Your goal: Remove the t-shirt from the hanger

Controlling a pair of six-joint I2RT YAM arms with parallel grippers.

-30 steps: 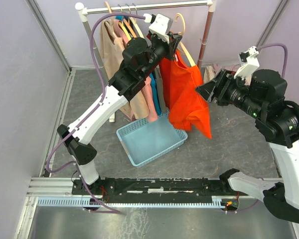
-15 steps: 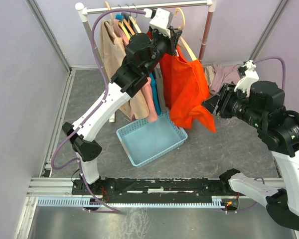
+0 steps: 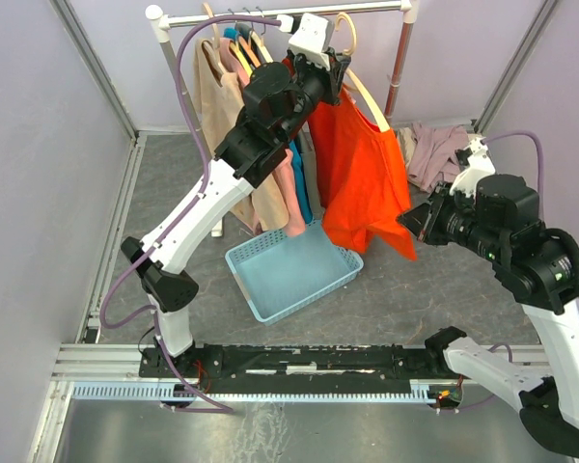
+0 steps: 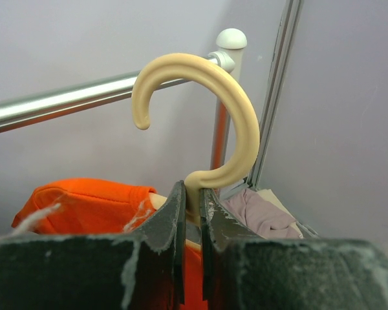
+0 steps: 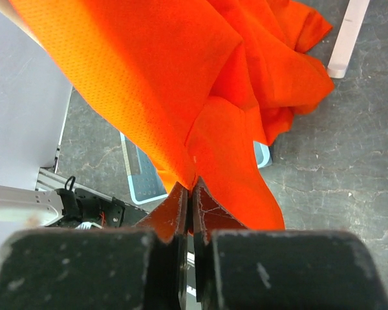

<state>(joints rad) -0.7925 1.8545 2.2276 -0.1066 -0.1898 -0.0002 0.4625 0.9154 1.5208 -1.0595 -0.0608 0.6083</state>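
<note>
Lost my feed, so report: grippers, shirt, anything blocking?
Left gripper shut on hanger. Right gripper shut on t-shirt hem. T-shirt not yet off. No obstruction seen.

A silver metal clothes rail (image 3: 270,16) spans the back, with hanging pastel garments (image 3: 217,96) at its left. Right of them hangs the orange fabric t-shirt (image 3: 362,164) on a cream plastic hanger (image 4: 247,129), its neck clamped by the left end effector (image 4: 193,206). The right end effector (image 5: 189,190) pinches the t-shirt's lower right edge. A light blue plastic basket (image 3: 289,270) sits on the floor (image 3: 415,289) below the garments. A crumpled mauve cloth (image 3: 434,149) lies right of the t-shirt.
</note>
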